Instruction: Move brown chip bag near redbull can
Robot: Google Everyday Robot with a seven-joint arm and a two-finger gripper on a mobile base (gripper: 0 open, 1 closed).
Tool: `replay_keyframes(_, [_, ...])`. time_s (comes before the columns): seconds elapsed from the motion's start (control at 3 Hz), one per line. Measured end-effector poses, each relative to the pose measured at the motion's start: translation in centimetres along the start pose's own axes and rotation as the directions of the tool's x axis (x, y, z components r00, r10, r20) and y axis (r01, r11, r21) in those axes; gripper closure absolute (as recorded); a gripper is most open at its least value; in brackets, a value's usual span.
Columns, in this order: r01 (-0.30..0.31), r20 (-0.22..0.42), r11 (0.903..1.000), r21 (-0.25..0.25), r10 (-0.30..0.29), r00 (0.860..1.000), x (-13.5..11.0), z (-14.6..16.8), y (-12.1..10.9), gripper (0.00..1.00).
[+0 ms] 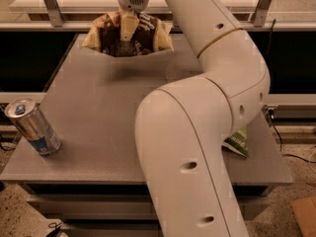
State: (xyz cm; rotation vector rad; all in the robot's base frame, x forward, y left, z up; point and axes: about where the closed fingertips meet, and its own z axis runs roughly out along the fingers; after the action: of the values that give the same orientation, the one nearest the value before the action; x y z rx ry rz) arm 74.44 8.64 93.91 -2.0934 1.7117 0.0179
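Finding: the gripper (130,29) is at the 12 o'clock end of the table (103,107), its fingers closed across the middle of the brown chip bag (111,39). The bag hangs clear of the surface, with its shadow on the table just below it and both cream ends flaring outward.

Location of target: the redbull can (32,127) stands at about 8 o'clock, close to the left front edge and leaning slightly. It is well apart from the bag.

Risks, as judged:
- The hold is on crinkly film at one narrow point. The bag could slip or rotate during carriage.
- The can is slim and near the edge. A sagging bag end or a low approach could tip it or push it off the table.
- Releasing from height could let the bag slide away from the can.

Surroundings: a green chip bag (239,143) lies at about 4 o'clock, mostly hidden behind the arm. It is not on the route. The surface between bag and can shows no obstruction.
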Motion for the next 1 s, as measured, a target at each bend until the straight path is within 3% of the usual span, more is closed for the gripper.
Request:
replay_keyframes(0.33, [0.000,0.008,0.9999,0.016,0.000,1.000,-0.2,0.4,-0.5,1.00])
replay_keyframes(1.0, [-0.018,0.054,0.9994,-0.030,0.019,0.998,-0.3,-0.8,2.4,1.00])
